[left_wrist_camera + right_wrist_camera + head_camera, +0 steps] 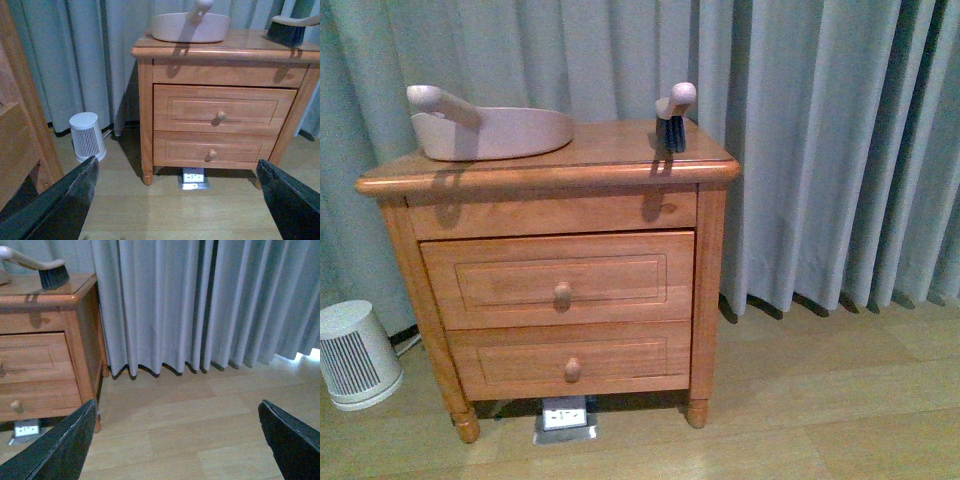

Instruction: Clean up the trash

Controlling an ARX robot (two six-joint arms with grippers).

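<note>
Resting on the nightstand (610, 152) — dustpan (500, 132) left, brush (672, 118) right, bristles down.

Pink dustpan (495, 133), brn nightstand (560, 280), gry-blu curtain (820, 150).

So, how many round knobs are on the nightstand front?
2. The upper knob sits on the upper drawer, the lower knob on the lower drawer beneath. None seems hidden.

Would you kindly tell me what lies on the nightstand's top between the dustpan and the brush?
Nothing: in the front view the nightstand's top is bare wood between the dustpan and the brush.
</note>
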